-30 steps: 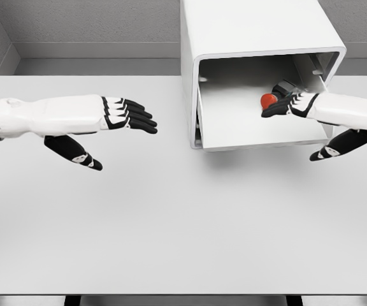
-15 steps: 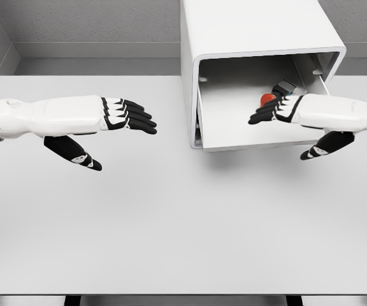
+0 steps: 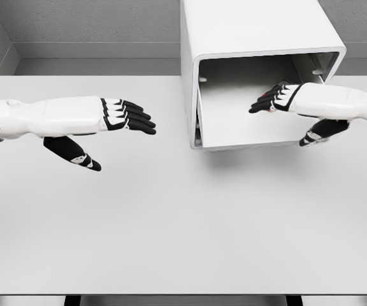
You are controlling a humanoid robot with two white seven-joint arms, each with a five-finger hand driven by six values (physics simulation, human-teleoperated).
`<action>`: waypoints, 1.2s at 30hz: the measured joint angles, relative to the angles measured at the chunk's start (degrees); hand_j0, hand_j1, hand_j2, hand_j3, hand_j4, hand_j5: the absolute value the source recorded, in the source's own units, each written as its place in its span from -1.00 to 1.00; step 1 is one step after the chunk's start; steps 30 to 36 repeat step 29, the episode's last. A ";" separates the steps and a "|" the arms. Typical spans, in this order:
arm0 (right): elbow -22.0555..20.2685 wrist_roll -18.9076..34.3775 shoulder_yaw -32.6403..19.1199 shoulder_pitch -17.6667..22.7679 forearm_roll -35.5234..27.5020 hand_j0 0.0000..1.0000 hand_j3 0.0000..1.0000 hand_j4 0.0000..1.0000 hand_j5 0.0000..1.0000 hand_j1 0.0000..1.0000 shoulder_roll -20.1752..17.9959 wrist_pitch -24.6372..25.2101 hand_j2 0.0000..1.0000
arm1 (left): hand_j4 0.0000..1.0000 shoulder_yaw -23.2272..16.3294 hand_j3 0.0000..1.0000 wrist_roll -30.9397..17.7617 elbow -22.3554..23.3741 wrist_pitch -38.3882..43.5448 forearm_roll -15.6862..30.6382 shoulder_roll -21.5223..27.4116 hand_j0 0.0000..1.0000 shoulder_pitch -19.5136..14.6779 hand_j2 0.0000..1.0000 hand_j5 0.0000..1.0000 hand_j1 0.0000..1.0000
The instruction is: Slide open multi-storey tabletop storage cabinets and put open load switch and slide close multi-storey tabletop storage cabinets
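The white cabinet (image 3: 253,29) stands at the back right of the table. Its drawer (image 3: 234,137) is slid out toward me. My right hand (image 3: 267,102) reaches in from the right and hovers over the drawer's inside with its fingers stretched flat, its thumb (image 3: 314,136) hanging by the drawer's front right corner. It is open and holds nothing. The load switch lies under this hand and is almost wholly hidden. My left hand (image 3: 129,116) floats above the table's left half, open, fingers pointing right.
The white table (image 3: 171,217) spreads in front of the cabinet, its near edge at the bottom of the view. A grey wall (image 3: 94,25) runs behind the table.
My right hand has slid left and back across the drawer and now covers the red-knobbed switch that showed beside its fingers. The left arm has barely moved.
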 measured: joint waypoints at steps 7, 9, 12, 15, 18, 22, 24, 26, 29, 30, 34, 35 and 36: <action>4.70 -0.05 0.08 -1.67 2.62 1.00 1.00 1.00 1.00 1.00 3.57 -0.09 1.00 | 1.00 -0.03 1.00 0.00 0.00 0.00 -0.16 0.87 1.00 0.26 1.00 1.00 1.00; 4.88 -0.15 0.08 -1.58 3.03 1.00 1.00 1.00 1.00 1.00 3.88 -0.10 1.00 | 1.00 -0.04 1.00 0.00 0.02 0.00 -0.19 0.96 1.00 0.27 1.00 1.00 1.00; 0.38 -0.29 0.07 -1.49 3.27 1.00 1.00 1.00 1.00 1.00 1.86 -0.10 1.00 | 1.00 -0.04 1.00 0.00 0.18 0.00 -0.20 1.05 1.00 0.18 1.00 1.00 1.00; -3.45 -0.76 0.17 -0.97 3.28 1.00 1.00 1.00 1.00 1.00 -0.74 -0.11 1.00 | 1.00 -0.01 1.00 0.00 0.67 0.01 -0.34 1.10 1.00 0.00 1.00 1.00 1.00; -5.17 -1.60 0.37 2.55 3.17 1.00 1.00 1.00 1.00 1.00 -2.83 -0.08 1.00 | 1.00 0.03 1.00 0.00 1.39 -0.01 -0.51 1.12 1.00 0.00 1.00 1.00 1.00; -5.92 -2.01 0.56 4.83 3.29 1.00 1.00 1.00 1.00 1.00 -3.97 -0.11 1.00 | 1.00 0.03 1.00 0.00 1.88 0.00 -0.59 1.13 1.00 0.09 1.00 1.00 1.00; -6.05 -3.21 0.58 4.83 3.25 1.00 1.00 1.00 1.00 1.00 -4.87 -0.10 1.00 | 1.00 0.00 1.00 0.00 2.19 0.00 -0.62 1.13 1.00 0.27 1.00 1.00 1.00; -6.07 -3.93 0.61 4.83 3.23 1.00 1.00 1.00 1.00 1.00 -5.36 -0.10 1.00 | 1.00 -0.01 1.00 0.00 2.35 0.00 -0.61 1.88 1.00 0.79 1.00 1.00 1.00; -6.09 -4.34 0.58 4.75 3.21 1.00 1.00 1.00 1.00 1.00 -5.44 -0.09 1.00 | 1.00 0.02 1.00 0.00 2.58 0.00 -0.60 3.24 1.00 1.41 1.00 1.00 1.00; -6.09 -4.34 0.58 4.75 3.21 1.00 1.00 1.00 1.00 1.00 -5.44 -0.09 1.00 | 1.00 0.02 1.00 0.00 2.58 0.00 -0.60 3.24 1.00 1.41 1.00 1.00 1.00; -6.09 -4.34 0.58 4.75 3.21 1.00 1.00 1.00 1.00 1.00 -5.44 -0.09 1.00 | 1.00 0.02 1.00 0.00 2.58 0.00 -0.60 3.24 1.00 1.41 1.00 1.00 1.00; -6.09 -4.34 0.58 4.75 3.21 1.00 1.00 1.00 1.00 1.00 -5.44 -0.09 1.00 | 1.00 0.02 1.00 0.00 2.58 0.00 -0.60 3.24 1.00 1.41 1.00 1.00 1.00; -6.09 -4.34 0.58 4.75 3.21 1.00 1.00 1.00 1.00 1.00 -5.44 -0.09 1.00 | 1.00 0.02 1.00 0.00 2.58 0.00 -0.60 3.24 1.00 1.41 1.00 1.00 1.00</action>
